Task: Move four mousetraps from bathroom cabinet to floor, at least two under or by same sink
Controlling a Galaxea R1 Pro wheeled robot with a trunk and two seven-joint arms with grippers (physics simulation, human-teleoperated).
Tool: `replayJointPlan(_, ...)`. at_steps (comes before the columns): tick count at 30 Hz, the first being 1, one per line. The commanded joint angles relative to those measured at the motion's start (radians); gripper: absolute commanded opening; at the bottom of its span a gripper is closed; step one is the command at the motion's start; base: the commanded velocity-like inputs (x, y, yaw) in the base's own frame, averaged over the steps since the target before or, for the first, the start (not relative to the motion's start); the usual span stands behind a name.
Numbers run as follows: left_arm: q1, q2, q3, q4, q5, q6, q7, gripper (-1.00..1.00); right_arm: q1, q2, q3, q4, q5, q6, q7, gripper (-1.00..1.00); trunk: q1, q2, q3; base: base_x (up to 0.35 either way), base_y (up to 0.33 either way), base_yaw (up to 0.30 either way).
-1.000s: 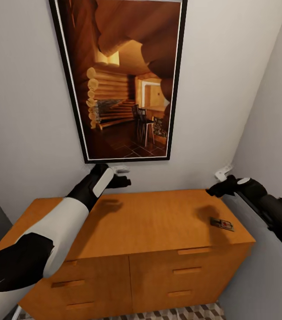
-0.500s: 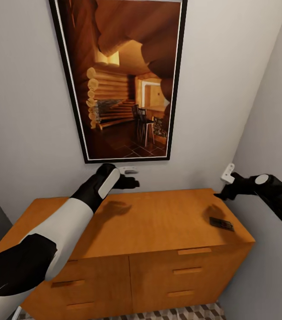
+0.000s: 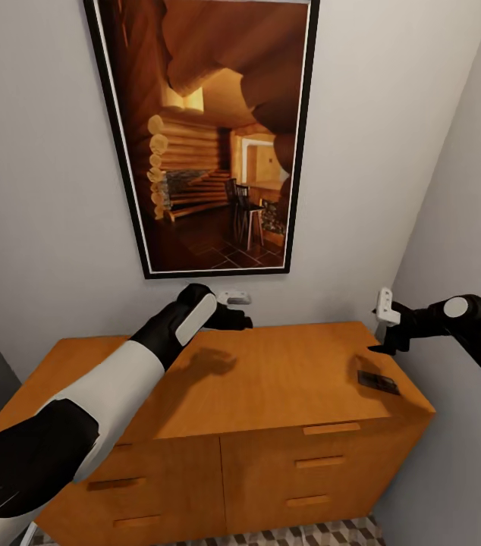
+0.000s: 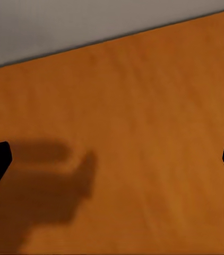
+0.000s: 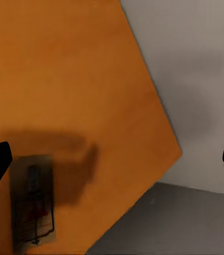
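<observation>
My right jaws (image 3: pixel 383 327) hang spread wide and empty over the right end of the cabinet (image 3: pixel 271 371), above and just behind one mousetrap (image 3: pixel 378 381), which lies flat near the front right corner. My left jaws (image 3: pixel 239 309) are equally open, empty, above the bare top near the back wall, below the picture (image 3: pixel 210 136).

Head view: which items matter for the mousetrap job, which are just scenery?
Job:
- mousetrap, lying flat on the cabinet top near its right end
- cabinet
- right gripper, open, above the mousetrap
- left gripper, open, over bare cabinet top
- bathroom floor

Scenery:
- framed picture on the wall
</observation>
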Motion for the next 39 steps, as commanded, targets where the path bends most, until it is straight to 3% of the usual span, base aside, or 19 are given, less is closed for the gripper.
replayJointPlan(1, -0.001, 0.0, -0.006, -0.001, 0.02, 0.002, 0.01, 1.0, -0.001, -0.006, 0.002, -0.002, 0.004, 0.003, 0.006, 1.0, 0.0, -0.001, -0.002, 0.0, 0.0, 0.0)
replayJointPlan(7, 0.001, 0.0, -0.012, -0.001, 0.082, 0.001, 0.01, 1.0, -0.001, -0.054, 0.004, -0.005, 0.009, -0.04, 0.011, 1.0, 0.0, -0.001, -0.002, 0.0, 0.0, 0.0)
replayJointPlan(11, 0.002, 0.001, -0.013, -0.006, 0.111, 0.0, 0.01, 1.0, -0.001, -0.07, 0.005, -0.005, 0.01, -0.051, 0.011, 1.0, 0.0, -0.001, -0.002, 0.0, 0.0, 0.0)
replayJointPlan(18, 0.005, 0.001, -0.026, -0.027, 0.126, 0.0, 0.011, 1.0, -0.001, -0.101, 0.009, -0.009, 0.009, -0.057, 0.011, 1.0, 0.0, -0.001, -0.002, 0.0, 0.0, 0.0)
replayJointPlan(21, 0.012, 0.002, -0.056, -0.029, 0.127, -0.001, 0.012, 1.0, -0.001, -0.104, 0.009, -0.012, 0.008, -0.058, 0.011, 1.0, 0.0, -0.001, -0.002, 0.0, 0.0, 0.0)
replayJointPlan(22, 0.017, 0.002, -0.105, -0.029, 0.128, -0.003, 0.014, 1.0, 0.001, -0.102, 0.011, -0.014, 0.006, -0.067, 0.013, 1.0, 0.0, -0.001, -0.002, 0.0, 0.0, 0.0)
replayJointPlan(23, 0.018, 0.002, -0.114, -0.03, 0.128, -0.004, 0.014, 1.0, 0.001, -0.101, 0.011, -0.015, 0.006, -0.07, 0.014, 1.0, 0.0, -0.001, -0.002, 0.0, 0.0, 0.0)
replayJointPlan(28, 0.019, 0.002, -0.124, -0.031, 0.128, -0.004, 0.014, 1.0, 0.001, -0.098, 0.011, -0.016, 0.005, -0.081, 0.048, 1.0, 0.0, -0.001, -0.002, 0.0, 0.0, 0.0)
replayJointPlan(32, 0.019, 0.002, -0.128, -0.03, 0.128, -0.004, 0.014, 1.0, 0.002, -0.094, 0.007, -0.019, 0.003, -0.086, 0.125, 1.0, 0.0, -0.001, -0.002, 0.0, 0.0, 0.0)
replayJointPlan(39, 0.019, 0.002, -0.128, -0.03, 0.128, -0.004, 0.014, 1.0, 0.002, -0.094, 0.007, -0.019, 0.003, -0.086, 0.125, 1.0, 0.0, -0.001, -0.002, 0.0, 0.0, 0.0)
